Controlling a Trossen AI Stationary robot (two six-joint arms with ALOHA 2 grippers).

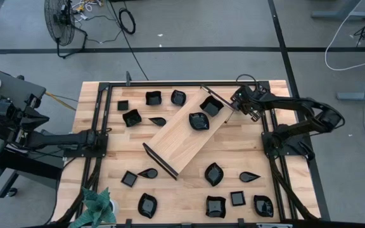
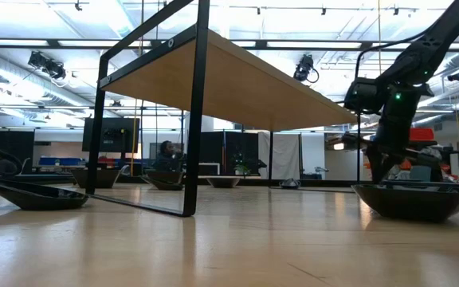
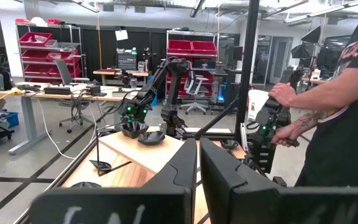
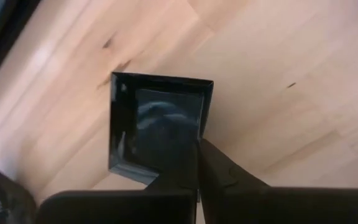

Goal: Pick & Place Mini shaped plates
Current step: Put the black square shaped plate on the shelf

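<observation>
Several small glossy black plates lie scattered on the wooden table (image 1: 246, 149). A long light-wood tray (image 1: 176, 142) lies slantwise in the middle. A rounded plate (image 1: 199, 121) and a square plate (image 1: 211, 106) rest flat on its far right end. My right gripper (image 1: 235, 106) stands at another square plate (image 4: 157, 124) beside the tray, shut on its rim. My left gripper (image 3: 197, 177) waits shut at the table's left edge, above the surface, holding nothing. My right gripper (image 4: 199, 168) pinches one side rim (image 4: 202, 134) of this other square plate, near a corner. One finger (image 4: 176, 165) lies over the plate's hollow and the other (image 4: 232, 177) outside it. The fingers slant down from above. The plate's base rests on the table's wood.
More plates sit along the far edge (image 1: 153, 98), at the left (image 1: 132, 117) and across the near half (image 1: 213, 173). A green plant (image 1: 97, 206) stands at the near left corner. A black frame (image 1: 100, 114) borders the table. A person (image 3: 340, 112) stands beyond it.
</observation>
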